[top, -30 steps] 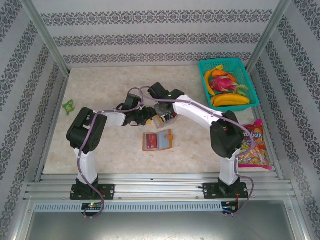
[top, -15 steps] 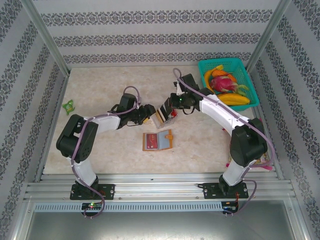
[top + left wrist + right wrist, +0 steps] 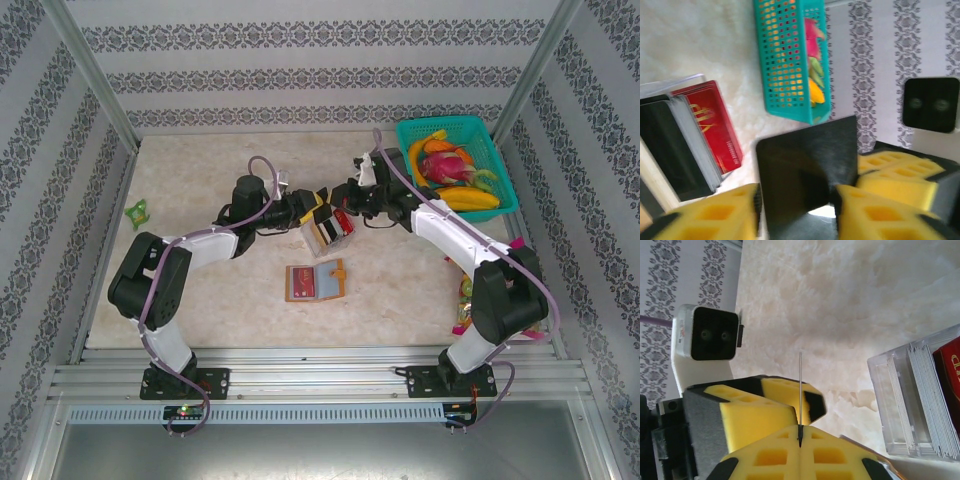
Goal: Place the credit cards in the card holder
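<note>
Both arms rose; right fingers [image 3: 762, 417] pinch 1 black card [image 3: 807, 167].

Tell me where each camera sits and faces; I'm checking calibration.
Top external: above and behind, looking down on the beige marble-look table; both arms, left gripper, right gripper.
Left wrist: faces the teal plastic basket; own yellow fingers.
Right wrist: faces tabletop; own gripper shut on black plastic card.
Shared: wrist views both catch the red plastic card.

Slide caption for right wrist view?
Right gripper pinching thin plastic card edge-on beside clear plastic box of cards.
</note>
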